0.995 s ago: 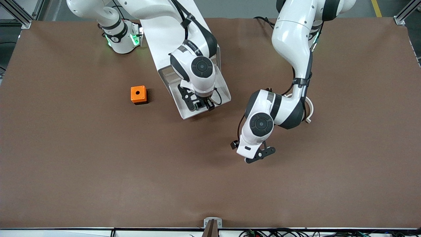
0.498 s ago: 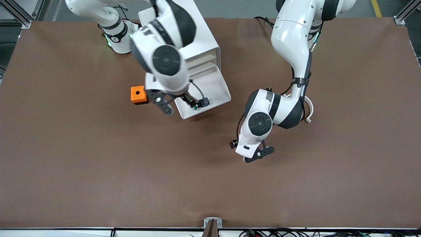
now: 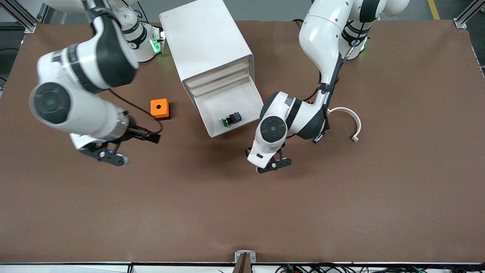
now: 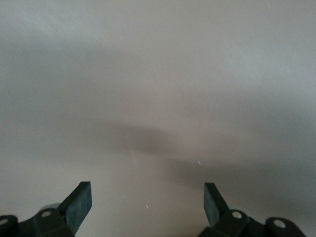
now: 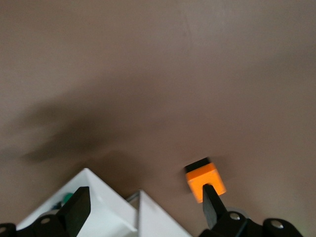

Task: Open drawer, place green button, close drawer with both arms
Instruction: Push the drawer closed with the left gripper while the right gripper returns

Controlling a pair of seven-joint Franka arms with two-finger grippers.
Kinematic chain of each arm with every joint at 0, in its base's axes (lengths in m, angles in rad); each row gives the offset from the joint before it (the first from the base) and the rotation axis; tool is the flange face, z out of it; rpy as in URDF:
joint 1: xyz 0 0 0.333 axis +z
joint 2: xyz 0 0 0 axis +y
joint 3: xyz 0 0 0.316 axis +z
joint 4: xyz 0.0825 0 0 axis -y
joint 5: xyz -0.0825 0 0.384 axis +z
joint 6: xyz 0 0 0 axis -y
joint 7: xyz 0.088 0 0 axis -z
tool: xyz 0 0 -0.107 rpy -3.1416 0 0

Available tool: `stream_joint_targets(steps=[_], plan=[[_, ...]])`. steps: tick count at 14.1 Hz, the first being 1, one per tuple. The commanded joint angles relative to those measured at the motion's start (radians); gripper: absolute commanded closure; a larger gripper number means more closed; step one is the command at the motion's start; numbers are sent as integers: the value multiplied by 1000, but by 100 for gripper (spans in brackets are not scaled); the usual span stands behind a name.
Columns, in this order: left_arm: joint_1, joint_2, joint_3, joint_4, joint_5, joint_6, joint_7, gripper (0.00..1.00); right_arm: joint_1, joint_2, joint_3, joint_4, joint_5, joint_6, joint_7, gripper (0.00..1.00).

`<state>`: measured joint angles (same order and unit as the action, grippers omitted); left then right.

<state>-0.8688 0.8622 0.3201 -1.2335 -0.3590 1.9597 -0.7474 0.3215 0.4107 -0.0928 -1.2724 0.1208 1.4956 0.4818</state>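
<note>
Both grippers stand open and empty. Our right gripper [image 3: 104, 153] hangs over bare counter [image 3: 242, 212] toward the right arm's end, over a spot nearer the front camera than the orange box [image 3: 159, 109]. Our left gripper [image 3: 273, 164] hangs low over the counter, just off the open drawer's front corner; in its own wrist view its jaws stand wide with only brown surface between them.

Going from the biggest thing down: the white cabinet [image 3: 206, 41] stands between the two arm bases, its front turned toward the front camera and slightly toward the left arm's end. Its drawer [image 3: 242, 99] is pulled out. A white curved piece [image 3: 350, 116] lies on the counter toward the left arm's end. The button [image 3: 231, 119] lies on its side in the drawer, close to the drawer's front wall.

We judge two steps done: the drawer is open and the button is in it. What is left is pushing the drawer shut, and neither gripper touches it yet.

The button's long axis lies roughly along the drawer's front wall, green cap pointing toward the right arm's end, dark body toward the left arm's end.
</note>
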Motion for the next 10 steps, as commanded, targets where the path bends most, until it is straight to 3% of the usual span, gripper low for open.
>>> stream_joint_targets(steps=[1,3,6,10], plan=[[-12,-3,-19,-6,-6,-8,8,0,-116,-82,18,-10,-13,-140,-237,0],[-12,-5,-50,-4,-6,-8,10,0,-171,-122,18,-1,-74,-280,-346,0],[-12,-5,-91,-4,-6,-8,10,0,-196,-158,19,31,-234,-385,-488,0],[-29,-3,-98,-6,-27,-8,11,0,-196,-158,19,90,-285,-494,-598,0]])
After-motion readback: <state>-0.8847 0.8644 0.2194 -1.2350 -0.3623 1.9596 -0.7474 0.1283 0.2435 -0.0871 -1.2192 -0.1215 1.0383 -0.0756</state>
